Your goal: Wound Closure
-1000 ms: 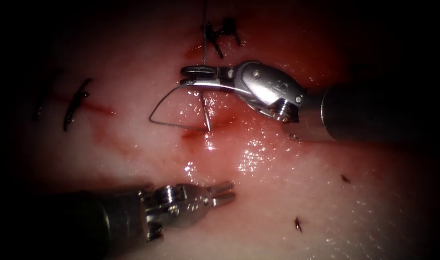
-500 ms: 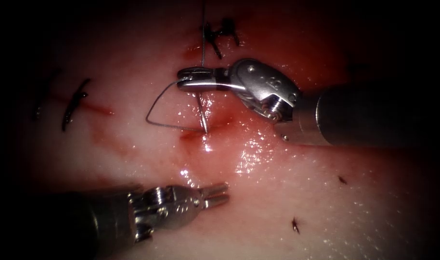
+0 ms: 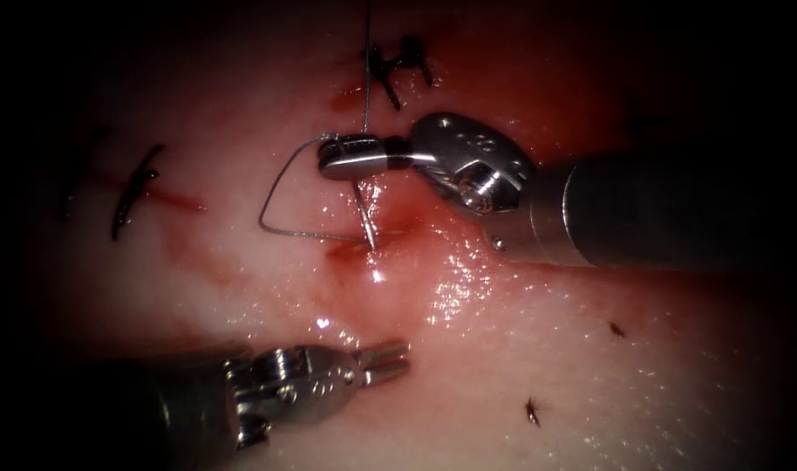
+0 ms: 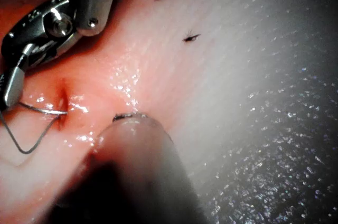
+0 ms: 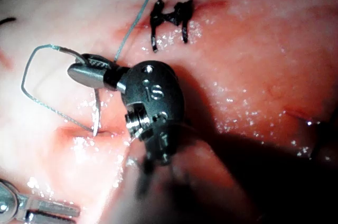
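Needle (image 3: 362,212): a thin, bright curved sliver of steel, clamped near its swaged end in the right tool (image 3: 350,157), whose jaws are pressed together on it. From the jaws it hangs straight down, and its tip meets the tissue (image 3: 590,366) just below them at the wet, reddened cut (image 3: 364,249), where the point looks to be entering the surface; how deep it sits cannot be told. The right wrist view shows the same needle (image 5: 97,113) dropping from the closed right tool (image 5: 87,74) to the cut (image 5: 100,131). Thread (image 3: 281,196) runs from the swage out past the jaw tips, bends in an angular loop beyond them, and comes back to the cut beside the needle tip; another strand rises from the jaws toward a dark knotted stitch (image 3: 398,65) behind the tool. The skin is red and wet under the right tool's wrist. The left tool (image 3: 385,362) hovers well below the needle, apart from it, its jaws close together and holding nothing.
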Controlling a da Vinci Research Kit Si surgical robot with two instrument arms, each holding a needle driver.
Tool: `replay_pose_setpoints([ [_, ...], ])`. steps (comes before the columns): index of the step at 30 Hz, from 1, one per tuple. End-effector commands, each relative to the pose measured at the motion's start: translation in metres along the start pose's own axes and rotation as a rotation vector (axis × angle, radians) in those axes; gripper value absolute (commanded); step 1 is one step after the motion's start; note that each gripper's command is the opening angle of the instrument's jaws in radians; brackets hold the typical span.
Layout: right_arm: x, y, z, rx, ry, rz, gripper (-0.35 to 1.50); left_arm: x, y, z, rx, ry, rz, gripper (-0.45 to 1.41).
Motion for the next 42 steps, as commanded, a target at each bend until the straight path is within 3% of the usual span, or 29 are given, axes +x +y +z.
replay_pose_setpoints([
  [1, -0.0007, 0.0001, 0.0008, 0.003, -0.004, 0.047, -0.35, 0.0, 0.0005, 0.0008, -0.003, 0.001, 0.0, 0.14],
  [11, -0.002, -0.0015, 0.0011, 0.035, -0.032, 0.18, -0.35, -0.0005, 0.0003, 0.0004, -0.009, 0.003, 0.0, 0.12],
  [28, -0.0046, -0.0046, 0.001, 0.087, -0.073, 0.218, -0.35, -0.0014, -0.0002, -0.0005, -0.011, 0.0, -0.004, 0.1],
  [42, -0.0083, -0.0063, -0.0017, -0.015, -0.085, 0.367, -0.35, -0.0018, -0.0007, -0.0015, -0.007, -0.009, -0.008, 0.1],
])
